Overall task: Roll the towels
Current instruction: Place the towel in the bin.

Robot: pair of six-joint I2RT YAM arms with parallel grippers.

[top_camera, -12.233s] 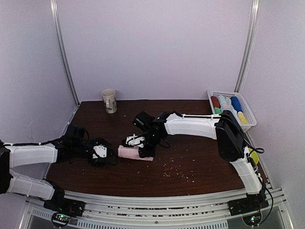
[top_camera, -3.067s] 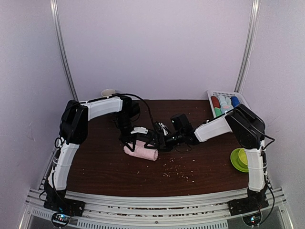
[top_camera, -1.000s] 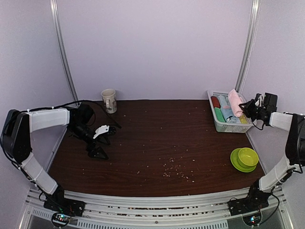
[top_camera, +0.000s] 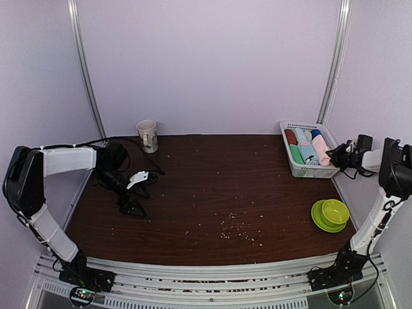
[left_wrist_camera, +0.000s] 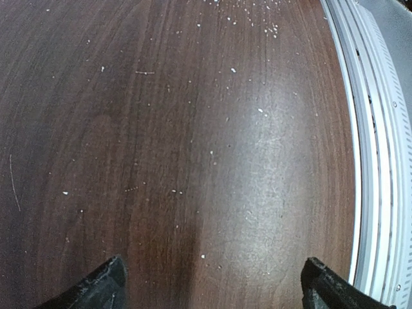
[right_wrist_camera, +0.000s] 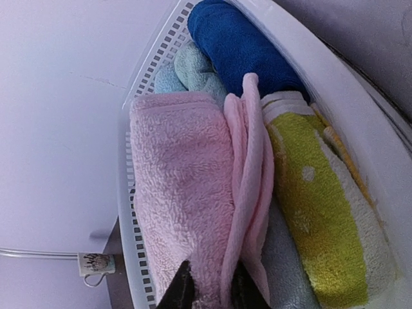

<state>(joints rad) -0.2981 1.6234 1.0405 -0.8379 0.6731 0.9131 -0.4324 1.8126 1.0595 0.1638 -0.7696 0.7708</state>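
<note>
A white slatted basket (top_camera: pixel 311 171) at the back right holds several rolled towels. The pale pink towel (top_camera: pixel 320 150) lies on top at its right side. My right gripper (top_camera: pixel 336 154) is at the basket's right edge. In the right wrist view my right gripper (right_wrist_camera: pixel 209 293) is pinched on a fold of the pink towel (right_wrist_camera: pixel 180 193), which lies between the basket wall (right_wrist_camera: pixel 125 193) and a yellow dotted towel (right_wrist_camera: pixel 315 212). A dark blue towel (right_wrist_camera: pixel 238 45) lies beyond. My left gripper (top_camera: pixel 134 193) is open and empty over bare table at the left (left_wrist_camera: pixel 215 290).
A mug (top_camera: pixel 147 136) stands at the back left. A green bowl on a green plate (top_camera: pixel 330 214) sits at the right, in front of the basket. Crumbs (top_camera: pixel 232 232) are scattered over the middle. The table's metal front rail (left_wrist_camera: pixel 380 161) runs beside my left gripper.
The pink towel, held above the basket a second ago, now lies down inside it. My right gripper has moved lower with it. My left arm has barely moved.
</note>
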